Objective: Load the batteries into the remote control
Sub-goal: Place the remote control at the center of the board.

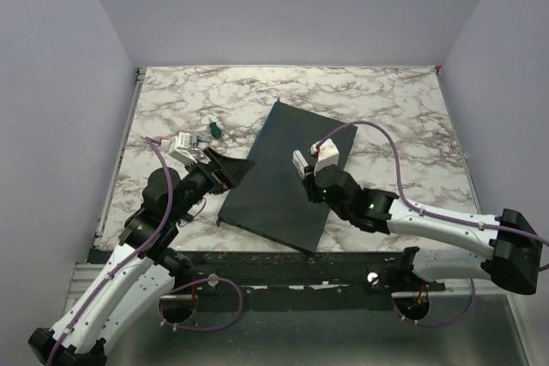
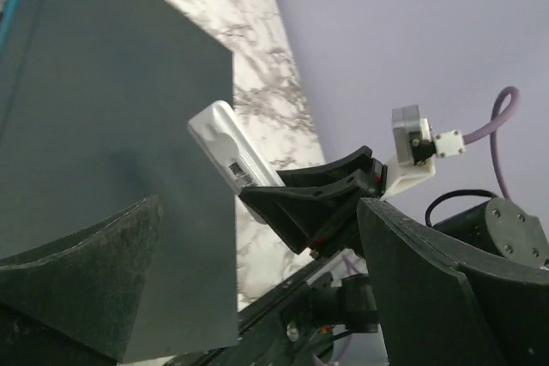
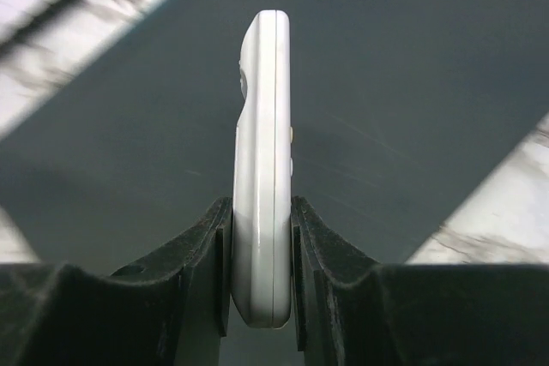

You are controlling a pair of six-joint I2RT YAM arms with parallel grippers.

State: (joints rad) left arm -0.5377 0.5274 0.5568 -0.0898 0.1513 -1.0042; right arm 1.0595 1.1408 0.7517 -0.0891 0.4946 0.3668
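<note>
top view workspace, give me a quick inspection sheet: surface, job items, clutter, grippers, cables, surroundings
surface: marble table with a dark grey slab lying on it
job's things: remote control held edge-on above the slab; batteries not made out
clutter: small dark teal object on the marble
grippers: left gripper open and empty; right gripper clamped on the remote control
cables: purple cables along both arms
surroundings: plain lilac walls

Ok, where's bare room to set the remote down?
Bare tabletop lies along the far edge beyond the dark slab, and to its right. The slab's near-left part is bare. Crowded left of it: left fingers, small teal object.
</note>
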